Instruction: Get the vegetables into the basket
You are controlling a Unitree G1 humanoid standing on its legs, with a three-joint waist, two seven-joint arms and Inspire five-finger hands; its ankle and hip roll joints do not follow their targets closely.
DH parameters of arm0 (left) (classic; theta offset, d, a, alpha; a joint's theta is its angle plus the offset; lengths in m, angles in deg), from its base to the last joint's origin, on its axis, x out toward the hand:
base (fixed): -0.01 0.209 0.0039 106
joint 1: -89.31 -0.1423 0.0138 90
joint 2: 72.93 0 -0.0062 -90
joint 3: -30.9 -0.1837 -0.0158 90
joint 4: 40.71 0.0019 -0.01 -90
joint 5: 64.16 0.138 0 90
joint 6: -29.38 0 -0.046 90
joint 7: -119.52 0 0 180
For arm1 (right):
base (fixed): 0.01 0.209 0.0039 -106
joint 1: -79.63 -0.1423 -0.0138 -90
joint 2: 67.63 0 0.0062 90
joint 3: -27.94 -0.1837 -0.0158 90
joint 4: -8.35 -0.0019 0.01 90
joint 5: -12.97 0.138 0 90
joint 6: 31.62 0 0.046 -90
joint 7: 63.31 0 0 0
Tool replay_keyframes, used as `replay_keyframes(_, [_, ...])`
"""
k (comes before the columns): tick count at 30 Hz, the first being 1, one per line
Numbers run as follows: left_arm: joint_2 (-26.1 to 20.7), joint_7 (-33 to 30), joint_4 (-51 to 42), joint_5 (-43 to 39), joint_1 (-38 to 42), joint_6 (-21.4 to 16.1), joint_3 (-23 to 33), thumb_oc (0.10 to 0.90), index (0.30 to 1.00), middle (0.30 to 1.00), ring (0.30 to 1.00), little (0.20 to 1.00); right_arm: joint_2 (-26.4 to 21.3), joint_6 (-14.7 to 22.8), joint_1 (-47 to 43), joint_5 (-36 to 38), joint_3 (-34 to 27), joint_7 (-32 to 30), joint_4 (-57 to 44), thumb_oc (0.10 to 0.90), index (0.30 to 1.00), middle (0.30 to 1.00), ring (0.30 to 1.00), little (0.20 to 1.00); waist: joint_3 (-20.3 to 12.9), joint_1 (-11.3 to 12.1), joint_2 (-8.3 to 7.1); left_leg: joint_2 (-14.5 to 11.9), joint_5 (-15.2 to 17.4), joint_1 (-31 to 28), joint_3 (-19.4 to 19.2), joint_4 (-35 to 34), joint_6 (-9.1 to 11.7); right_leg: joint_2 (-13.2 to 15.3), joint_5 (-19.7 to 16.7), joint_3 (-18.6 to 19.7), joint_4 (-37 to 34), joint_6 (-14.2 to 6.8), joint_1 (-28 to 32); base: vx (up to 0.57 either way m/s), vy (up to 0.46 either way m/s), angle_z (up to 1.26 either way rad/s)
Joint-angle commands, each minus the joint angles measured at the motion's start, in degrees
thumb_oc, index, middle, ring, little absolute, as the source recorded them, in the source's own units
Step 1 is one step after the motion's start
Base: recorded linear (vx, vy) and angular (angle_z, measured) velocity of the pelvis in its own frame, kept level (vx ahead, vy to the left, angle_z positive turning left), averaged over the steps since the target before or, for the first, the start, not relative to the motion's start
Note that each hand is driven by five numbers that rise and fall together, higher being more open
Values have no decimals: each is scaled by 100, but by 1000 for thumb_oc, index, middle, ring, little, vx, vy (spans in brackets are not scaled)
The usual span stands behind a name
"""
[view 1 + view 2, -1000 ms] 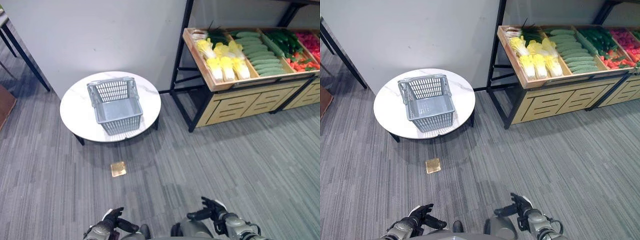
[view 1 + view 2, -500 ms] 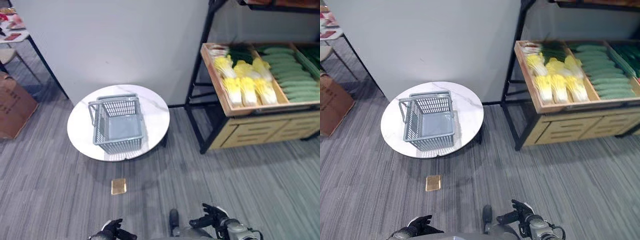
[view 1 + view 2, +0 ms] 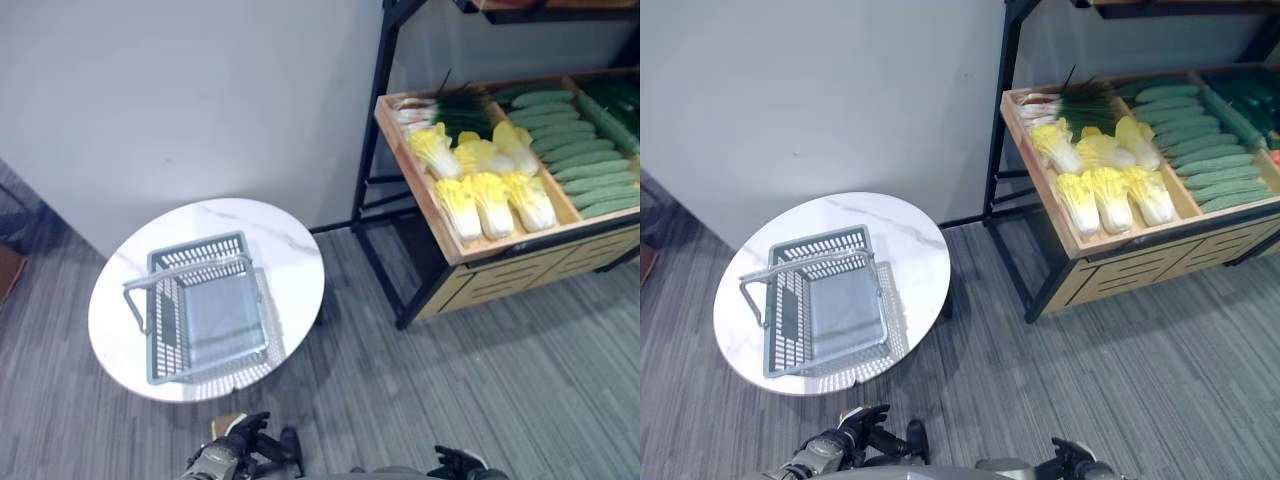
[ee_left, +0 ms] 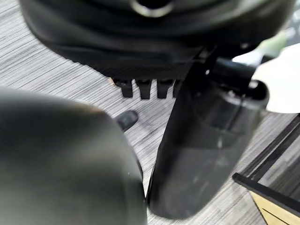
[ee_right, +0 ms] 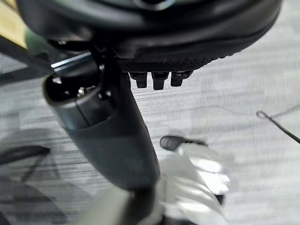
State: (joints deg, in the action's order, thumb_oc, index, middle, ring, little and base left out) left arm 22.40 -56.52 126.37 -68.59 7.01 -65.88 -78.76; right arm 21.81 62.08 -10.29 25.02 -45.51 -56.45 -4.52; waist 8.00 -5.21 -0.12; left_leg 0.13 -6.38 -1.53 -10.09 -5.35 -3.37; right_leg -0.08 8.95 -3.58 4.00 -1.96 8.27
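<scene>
A grey plastic basket (image 3: 196, 310) stands empty on a round white marble table (image 3: 285, 245), its handle folded across the top. Yellow-white cabbages (image 3: 487, 186), green cucumbers (image 3: 575, 158) and scallions (image 3: 452, 106) lie in a slanted wooden shelf crate (image 3: 440, 235) to the right. My left hand (image 3: 236, 451) hangs low at the bottom edge, just in front of the table, fingers relaxed and holding nothing. My right hand (image 3: 1071, 462) peeks in at the bottom edge, far below the shelf. In the wrist views the left hand (image 4: 211, 140) and right hand (image 5: 110, 136) are open above the carpet.
Grey striped carpet (image 3: 520, 380) spreads between the table and the shelf. The shelf's black metal frame (image 3: 372, 150) stands close to the table's right side. A small gold square (image 3: 224, 424) lies on the floor by my left hand. A plain wall (image 3: 200, 90) runs behind the table.
The whole picture has shifted: the camera has moved, so table and basket now sit lower left and closer. My right hand shows lower at the bottom edge. Nothing was picked up.
</scene>
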Motion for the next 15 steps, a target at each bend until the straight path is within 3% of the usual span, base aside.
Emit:
replay_keyframes(1, [-193,-58,170,150,-302,23,16,900,1000,1000,1000,1000,69,75,-346,-94,266,88,62,900,1000,1000,1000,1000,-121,339,-78,37,839,-657,-375,35,403,143,-898,225,-619,-268,-402,45,119,14])
replay_keyframes(8, [-227,-68,229,177,-447,10,110,900,1000,1000,1000,1000,35,206,-349,69,175,-14,-266,900,1000,1000,1000,1000,-198,373,-94,92,990,-879,-483,35,326,163,-904,363,-649,-355,-260,29,83,-2])
replay_keyframes(15, [-280,-107,123,240,-641,16,368,900,1000,1000,1000,1000,-658,523,36,-49,-222,-335,-3557,900,1000,1000,1000,1000,-228,236,-112,103,1032,-985,-620,35,300,133,-945,535,-597,-443,-301,0,35,-17])
